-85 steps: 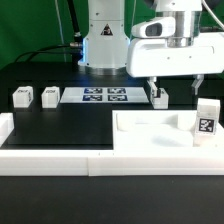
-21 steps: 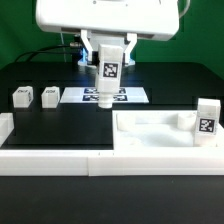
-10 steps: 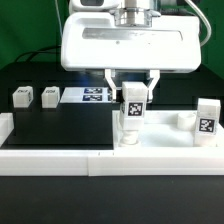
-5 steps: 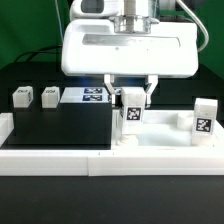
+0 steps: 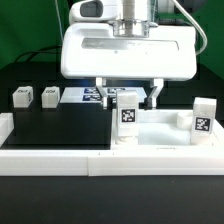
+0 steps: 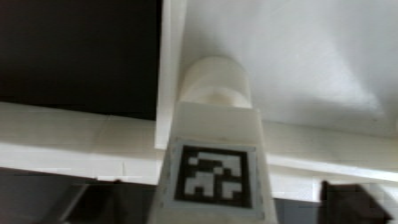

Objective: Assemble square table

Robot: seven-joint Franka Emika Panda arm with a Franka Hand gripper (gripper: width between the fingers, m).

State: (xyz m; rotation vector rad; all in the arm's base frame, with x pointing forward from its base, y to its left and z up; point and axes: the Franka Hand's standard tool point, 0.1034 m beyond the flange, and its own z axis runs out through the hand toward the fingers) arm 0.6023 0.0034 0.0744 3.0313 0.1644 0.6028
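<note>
My gripper (image 5: 128,99) is opening around a white leg block (image 5: 128,116) with a black tag that stands upright. The block's lower end is at the near left corner of the large white square slab (image 5: 165,138). In the wrist view the leg (image 6: 215,165) runs down from between my dark fingers (image 6: 93,200) to its rounded tip against the white slab (image 6: 320,80). A second leg block (image 5: 203,118) stands at the slab's right side. Two more leg blocks (image 5: 20,96) (image 5: 49,96) lie on the black table at the exterior view's left.
The marker board (image 5: 92,94) lies behind the gripper at the back. A long low white border wall (image 5: 55,158) runs along the front and turns up at the left edge. The robot's base stands at the back centre.
The gripper carried the leg from the right of the marker board to the slab's near left corner. Over the last second it came down and slightly left with the leg.
</note>
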